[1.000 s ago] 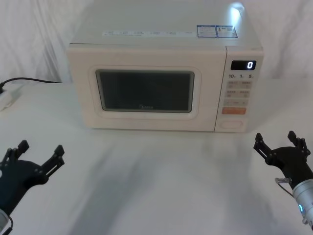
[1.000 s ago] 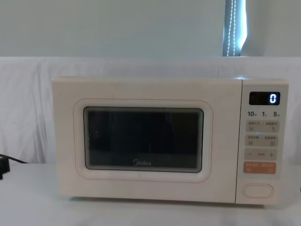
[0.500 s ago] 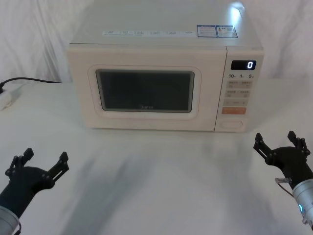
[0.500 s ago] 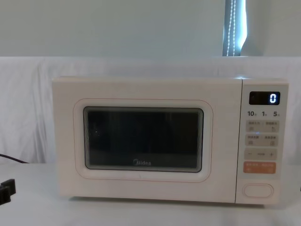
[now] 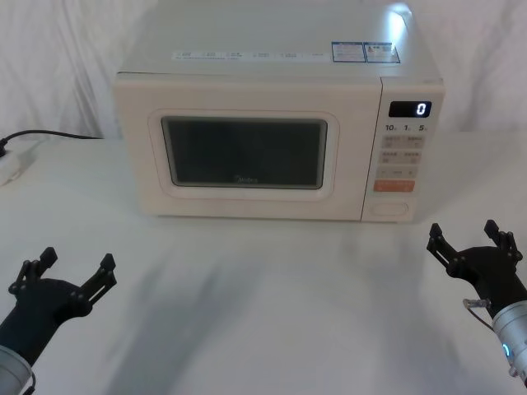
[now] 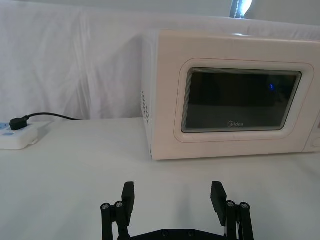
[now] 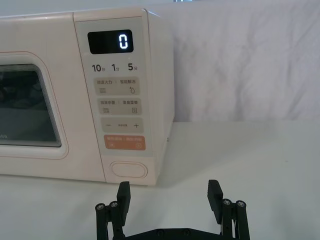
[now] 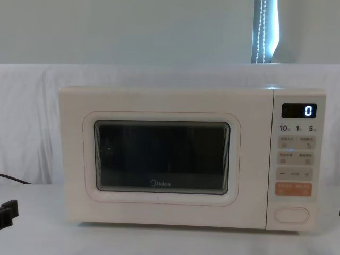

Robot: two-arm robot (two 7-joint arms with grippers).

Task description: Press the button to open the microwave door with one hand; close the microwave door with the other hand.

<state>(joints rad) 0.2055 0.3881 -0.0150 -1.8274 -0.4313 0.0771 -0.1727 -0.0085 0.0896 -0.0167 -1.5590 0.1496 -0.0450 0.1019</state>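
Observation:
The cream microwave stands at the back of the table with its door (image 5: 247, 152) (image 8: 162, 158) (image 6: 240, 102) closed flat against the body. The wide pill-shaped button (image 5: 388, 210) (image 8: 291, 214) (image 7: 129, 169) sits at the bottom of the control panel, under the orange key. My left gripper (image 5: 64, 274) (image 6: 172, 197) hovers open low at the near left, well in front of the door. My right gripper (image 5: 470, 239) (image 7: 169, 196) is open at the near right, in front of and to the right of the button, touching nothing.
A white power strip (image 5: 11, 167) (image 6: 19, 137) with a black plug and cable lies at the far left by the backdrop cloth. The display (image 5: 410, 109) reads 0. Bare white table (image 5: 272, 304) stretches between the grippers and the microwave.
My left gripper shifted a little right and lower over the last second, then held still. The right gripper and the door have not moved.

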